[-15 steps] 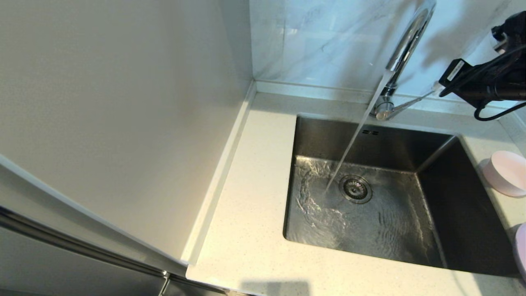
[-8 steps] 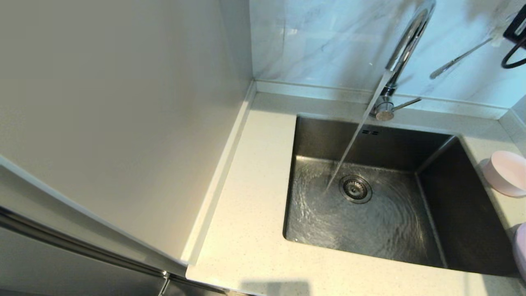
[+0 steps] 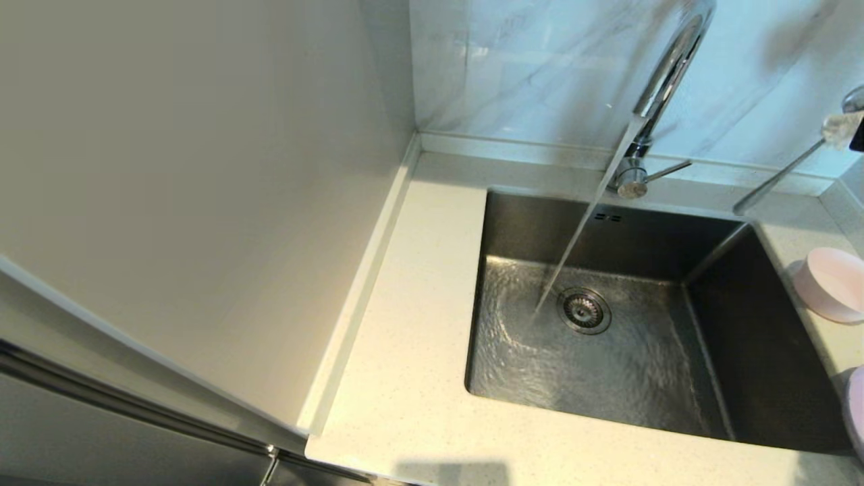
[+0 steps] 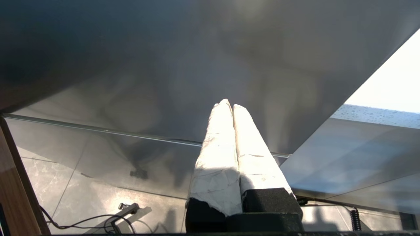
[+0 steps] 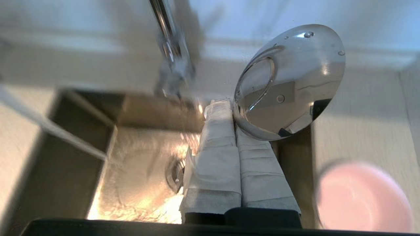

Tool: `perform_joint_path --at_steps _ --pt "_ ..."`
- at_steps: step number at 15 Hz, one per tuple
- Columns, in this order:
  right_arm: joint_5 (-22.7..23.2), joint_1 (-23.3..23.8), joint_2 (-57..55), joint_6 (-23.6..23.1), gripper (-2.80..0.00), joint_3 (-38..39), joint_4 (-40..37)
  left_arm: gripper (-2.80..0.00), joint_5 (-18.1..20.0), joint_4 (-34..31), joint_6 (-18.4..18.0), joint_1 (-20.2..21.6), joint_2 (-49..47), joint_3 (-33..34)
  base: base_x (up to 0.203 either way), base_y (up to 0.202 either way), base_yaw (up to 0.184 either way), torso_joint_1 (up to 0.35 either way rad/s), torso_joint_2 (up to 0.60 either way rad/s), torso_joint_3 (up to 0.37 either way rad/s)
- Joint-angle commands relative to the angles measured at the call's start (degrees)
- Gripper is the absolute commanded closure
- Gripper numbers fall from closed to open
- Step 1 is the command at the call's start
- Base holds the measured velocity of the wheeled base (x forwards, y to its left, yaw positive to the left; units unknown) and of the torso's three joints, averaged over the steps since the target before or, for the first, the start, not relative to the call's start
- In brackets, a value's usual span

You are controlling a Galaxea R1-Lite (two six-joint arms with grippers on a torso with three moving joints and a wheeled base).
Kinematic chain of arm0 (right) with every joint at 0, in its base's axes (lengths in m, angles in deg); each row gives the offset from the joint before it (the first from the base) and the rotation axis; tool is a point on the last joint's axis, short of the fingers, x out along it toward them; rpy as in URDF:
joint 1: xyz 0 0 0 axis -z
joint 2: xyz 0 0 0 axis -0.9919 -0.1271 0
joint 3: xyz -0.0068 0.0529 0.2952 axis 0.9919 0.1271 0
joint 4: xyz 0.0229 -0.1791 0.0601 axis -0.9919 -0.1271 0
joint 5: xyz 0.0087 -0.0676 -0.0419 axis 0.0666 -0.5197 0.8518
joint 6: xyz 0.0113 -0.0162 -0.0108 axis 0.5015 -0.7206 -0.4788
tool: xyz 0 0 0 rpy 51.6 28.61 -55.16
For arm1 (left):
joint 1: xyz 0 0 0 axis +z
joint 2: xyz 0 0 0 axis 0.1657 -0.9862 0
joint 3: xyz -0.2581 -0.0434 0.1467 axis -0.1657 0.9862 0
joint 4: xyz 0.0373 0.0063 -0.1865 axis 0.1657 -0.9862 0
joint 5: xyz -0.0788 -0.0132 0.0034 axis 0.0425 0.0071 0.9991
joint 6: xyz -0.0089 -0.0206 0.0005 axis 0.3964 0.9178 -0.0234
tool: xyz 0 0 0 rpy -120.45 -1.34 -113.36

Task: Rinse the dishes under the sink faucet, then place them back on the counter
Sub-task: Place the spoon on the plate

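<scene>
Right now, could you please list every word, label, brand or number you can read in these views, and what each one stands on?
None: no readable text in any view.
The faucet, sink, spoon, pink bowl and counter show no print or label.

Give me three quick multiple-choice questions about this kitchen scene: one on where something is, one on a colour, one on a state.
1. Where does the bowl sit?
A. in the sink
B. on the counter right of the sink
C. under the faucet

2. What colour is that bowl?
A. green
B. black
C. pale pink

3. What is the faucet doing?
A. running
B. turned off
C. lying detached in the basin

Answers:
1 B, it rests on the counter beside the sink.
2 C, its rim and wall look pink.
3 A, a stream falls near the drain.
</scene>
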Motion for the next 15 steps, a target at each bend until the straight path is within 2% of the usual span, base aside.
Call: perform_joint_path --at_steps 1,2,3,5,8,9,12,13,14,15 --pt "0.5 0.7 3.3 -1.3 0.00 2.2 -1.4 0.00 0.0 0.0 0.0 0.0 0.0 0.0 0.000 0.000 0.000 0.000 0.00 0.000" --pt "0.8 1.0 4.3 -2.9 0.00 -1.3 -4.3 0.00 0.0 0.0 0.0 0.0 0.0 0.0 0.000 0.000 0.000 0.000 0.00 0.000" --pt "1.1 1.8 5.9 -6.7 0.00 -6.9 -9.8 0.00 0.0 0.0 0.0 0.0 0.0 0.0 0.000 0.000 0.000 0.000 0.00 0.000" --pt "1.6 4.3 9.2 -21.2 0.00 -12.0 -21.8 0.00 0.0 0.0 0.0 0.0 0.0 0.0 0.000 0.000 0.000 0.000 0.00 0.000" --pt "1.4 6.9 10.8 -42.5 0.00 -10.5 -29.9 0.00 0.0 0.0 0.0 0.0 0.0 0.0 0.000 0.000 0.000 0.000 0.00 0.000" --pt "1.2 8.2 11.1 -48.2 0.00 -8.9 -31.0 0.00 0.0 0.0 0.0 0.0 0.0 0.0 0.000 0.000 0.000 0.000 0.00 0.000" --pt "1.1 15.2 11.9 -69.1 0.00 -4.6 -37.9 0.00 0.1 0.0 0.0 0.0 0.0 0.0 0.000 0.000 0.000 0.000 0.00 0.000" --pt "1.1 17.3 12.0 -73.9 0.00 -3.5 -44.3 0.00 0.0 0.0 0.0 0.0 0.0 0.0 0.000 0.000 0.000 0.000 0.00 0.000" --pt "1.1 18.1 11.8 -75.6 0.00 -2.2 -50.0 0.00 0.0 0.0 0.0 0.0 0.0 0.0 0.000 0.000 0.000 0.000 0.00 0.000" --pt "0.6 18.4 11.2 -76.4 0.00 -0.4 -52.0 0.00 0.0 0.0 0.0 0.0 0.0 0.0 0.000 0.000 0.000 0.000 0.00 0.000"
